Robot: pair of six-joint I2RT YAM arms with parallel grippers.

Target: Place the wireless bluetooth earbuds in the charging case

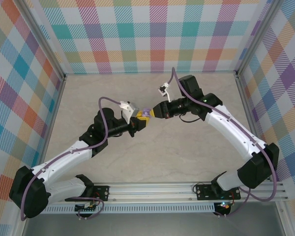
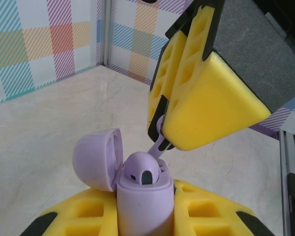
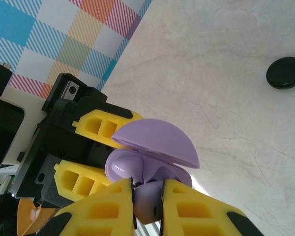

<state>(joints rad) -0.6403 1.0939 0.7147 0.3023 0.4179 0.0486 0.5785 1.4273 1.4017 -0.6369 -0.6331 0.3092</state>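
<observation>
Roughly over the middle of the table [image 1: 152,162], seen from above with both arms bent inward and nearly tip to tip. Clamped by the left gripper [image 1: 141,118]: the charging case [image 2: 145,206], pale lavender, upright between the yellow fingers [image 2: 83,216], squeezed on both flanks, so closed firmly on it. Hinged open to the left in the left wrist view, with the lid [image 2: 96,157] tilted back and its hollow facing the opening. Lodged in the mouth of the case, an earbud [image 2: 142,172], also lavender, rounded head with dark oval patches sitting at the rim, a second earbud slanting up and to the right. That second earbud pinched by the right gripper [image 2: 162,135], angled in from the upper right, its yellow pads closed on the piece with no gap visible around it. Same grip from the right wrist camera: two yellow fingertips [image 3: 108,211] pressed either side of a small lavender and dark bit, directly before the open lid, with the other gripper's blocks behind. Cannot tell whether the first earbud is fully seated or merely resting in the socket. Farther out on the pale marbled surface, well apart from both grippers, a black round piece [image 3: 285,73], lying flat. Around the workspace, plaid walls [image 1: 152,34] in pastel checks.
</observation>
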